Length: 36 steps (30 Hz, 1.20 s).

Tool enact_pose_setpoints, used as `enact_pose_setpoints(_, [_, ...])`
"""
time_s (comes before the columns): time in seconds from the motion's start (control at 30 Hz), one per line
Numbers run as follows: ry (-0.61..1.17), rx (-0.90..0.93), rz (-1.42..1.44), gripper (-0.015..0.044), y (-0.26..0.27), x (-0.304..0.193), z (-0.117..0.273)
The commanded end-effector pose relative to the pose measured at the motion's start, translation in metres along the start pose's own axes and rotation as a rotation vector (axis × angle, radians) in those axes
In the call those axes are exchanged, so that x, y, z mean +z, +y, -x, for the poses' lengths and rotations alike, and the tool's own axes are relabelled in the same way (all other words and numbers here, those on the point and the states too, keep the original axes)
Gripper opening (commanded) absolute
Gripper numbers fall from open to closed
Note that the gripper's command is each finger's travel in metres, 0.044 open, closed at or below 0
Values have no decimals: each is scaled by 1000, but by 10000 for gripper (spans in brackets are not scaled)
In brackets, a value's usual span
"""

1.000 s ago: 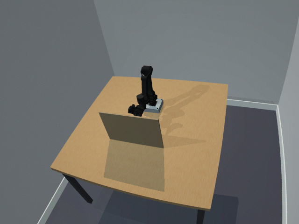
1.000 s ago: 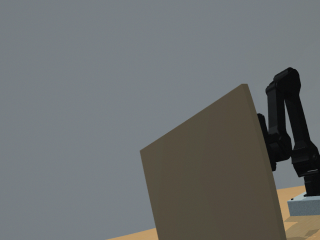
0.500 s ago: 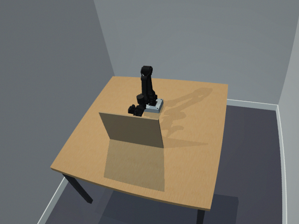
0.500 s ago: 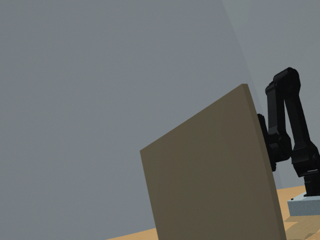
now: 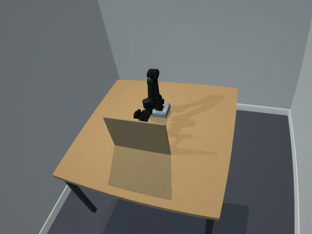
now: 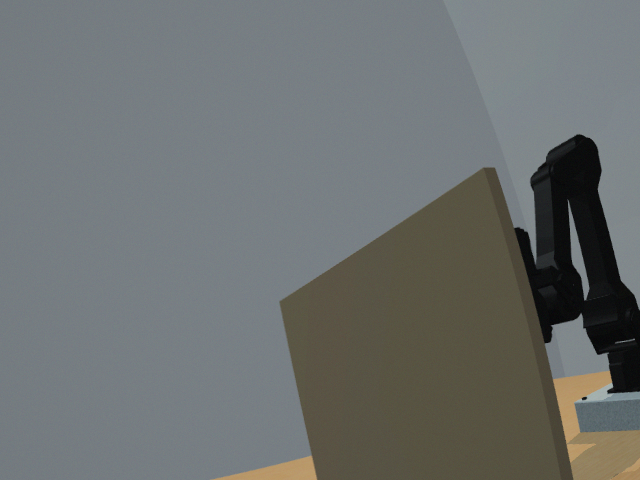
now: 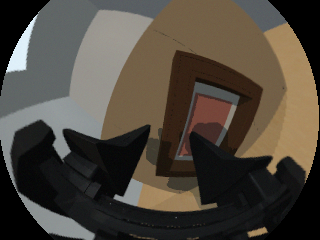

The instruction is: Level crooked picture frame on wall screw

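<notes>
The dark brown picture frame [image 7: 177,100], with a grey inner border and a red picture, hangs on the front of an upright tan board [image 5: 141,136] [image 6: 413,335] [image 7: 132,95]. It looks slanted in the wrist view; its true tilt is hard to judge there. The screw and notched strip are hidden. My gripper [image 7: 170,131] is open in front of the frame. The left finger tip is just outside the frame's left bar, and the right tip overlaps the picture. Contact cannot be told. The top and exterior views see the board's back, which hides the frame and fingertips.
The wooden table [image 5: 201,163] carries the board and the arm's light grey base [image 5: 161,113] [image 6: 610,415]. The black arm [image 5: 153,87] [image 6: 553,222] reaches from the base toward the board's front. Finger shadows fall on the board and frame. Grey walls surround the table.
</notes>
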<state>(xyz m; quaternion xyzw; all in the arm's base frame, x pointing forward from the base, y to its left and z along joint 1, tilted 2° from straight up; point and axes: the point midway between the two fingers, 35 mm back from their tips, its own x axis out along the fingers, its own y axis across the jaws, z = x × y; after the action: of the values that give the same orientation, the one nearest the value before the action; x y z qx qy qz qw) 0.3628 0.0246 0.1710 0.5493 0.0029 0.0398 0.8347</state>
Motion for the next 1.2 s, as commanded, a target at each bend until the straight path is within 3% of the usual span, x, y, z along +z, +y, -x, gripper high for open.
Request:
enact_pose_setpoints(0.0, [-3, -1, 5, 208, 0, 1, 0])
enact_pose_setpoints(0.13, [-3, -1, 5, 103, 0, 1, 0])
enact_pose_setpoints(0.37, [-3, -1, 5, 56, 0, 1, 0])
enact_pose_setpoints(0.43, [-3, -1, 5, 3, 0, 1, 0])
enact_pose_setpoints(1.17, [-3, -1, 5, 0, 4, 0, 0])
